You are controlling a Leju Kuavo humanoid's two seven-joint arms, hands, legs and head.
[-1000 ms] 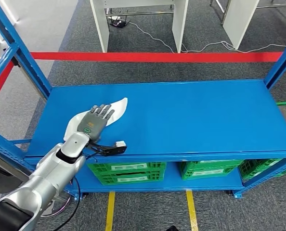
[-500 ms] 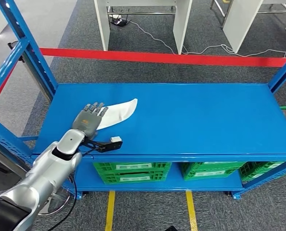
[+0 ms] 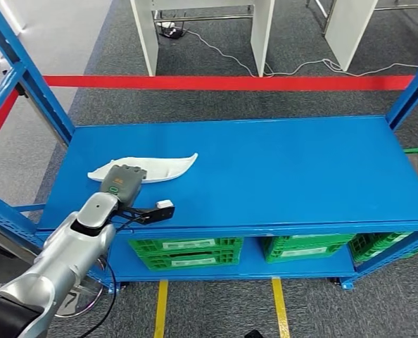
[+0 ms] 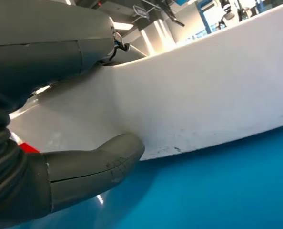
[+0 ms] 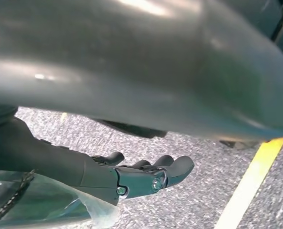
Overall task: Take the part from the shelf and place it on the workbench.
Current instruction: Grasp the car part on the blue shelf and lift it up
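Observation:
The part is a long, curved white piece lying on the blue shelf towards its left end. My left hand sits over the part's left half, its fingers bent down over the far edge. In the left wrist view the thumb presses the near edge of the part where it meets the shelf, and the dark fingers lie across its upper side. My right hand hangs over grey carpet, holding nothing, fingers loosely stretched out.
Green crates stand on the lower level under the shelf, with another beside them. Blue uprights frame the left side and one the right. A red floor line and white table legs lie beyond.
The left hand's fingers, stretched flat over the part before, are now bent down around it. The part has turned to lie more level along the shelf. The camera shifted slightly.

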